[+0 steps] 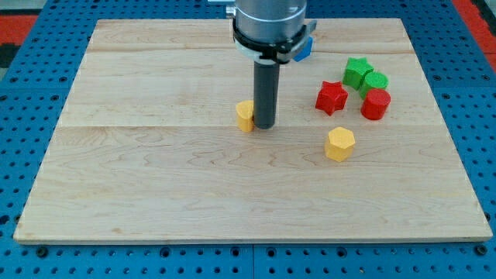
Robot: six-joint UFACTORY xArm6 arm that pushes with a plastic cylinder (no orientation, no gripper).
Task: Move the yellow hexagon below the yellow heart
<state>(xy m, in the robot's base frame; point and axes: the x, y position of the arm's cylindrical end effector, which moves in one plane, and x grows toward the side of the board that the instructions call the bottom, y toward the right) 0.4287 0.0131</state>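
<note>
My tip (pixel 264 125), holding nothing, is pressed beside the yellow heart (pixel 245 115); the yellow hexagon (pixel 339 144) is flanked above by the red star (pixel 331 97).

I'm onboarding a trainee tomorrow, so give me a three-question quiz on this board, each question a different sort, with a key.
1. True or false: my tip is touching the yellow hexagon block.
2. Multiple choice: the small yellow heart block lies A) just to the view's left of the dark rod, B) among the red and green blocks, C) at the wooden board's bottom edge.
3. Fill in: the red star block, red cylinder-like block, green star block and rounded green block cluster at the view's upper ____.

Key: 1 false, the tip stands beside the heart, apart from the hexagon; 2 A; 3 right.
</note>
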